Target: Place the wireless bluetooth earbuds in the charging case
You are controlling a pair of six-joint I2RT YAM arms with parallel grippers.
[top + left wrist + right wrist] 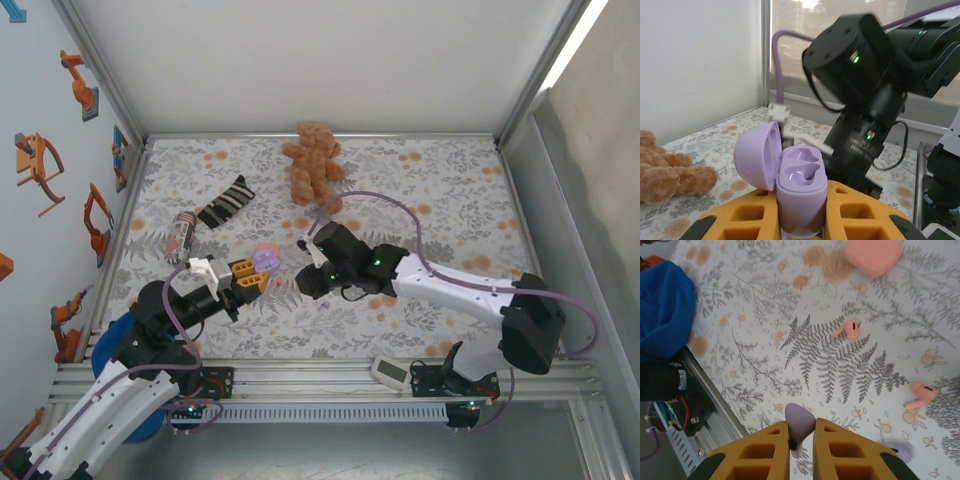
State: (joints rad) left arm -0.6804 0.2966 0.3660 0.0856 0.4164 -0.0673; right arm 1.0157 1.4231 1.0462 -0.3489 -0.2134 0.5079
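My left gripper (802,194) is shut on the base of a lilac charging case (801,185), held upright above the mat. Its lid hangs open to the left and both sockets are empty. From above, the case (265,259) sits at the left gripper's (258,272) tip. My right gripper (801,432) is shut on a lilac earbud (799,422) and hovers over the mat just right of the case. Two salmon-pink earbuds (847,330) (920,395) and another lilac earbud (900,451) lie loose on the mat. A pink case (872,256) lies closed beyond them.
A brown teddy bear (313,160) lies at the back, with a striped sock (227,202) and a striped roll (180,235) to its left. Something blue (662,310) sits by the left arm's base. The right arm's black wrist (865,100) looms close behind the case.
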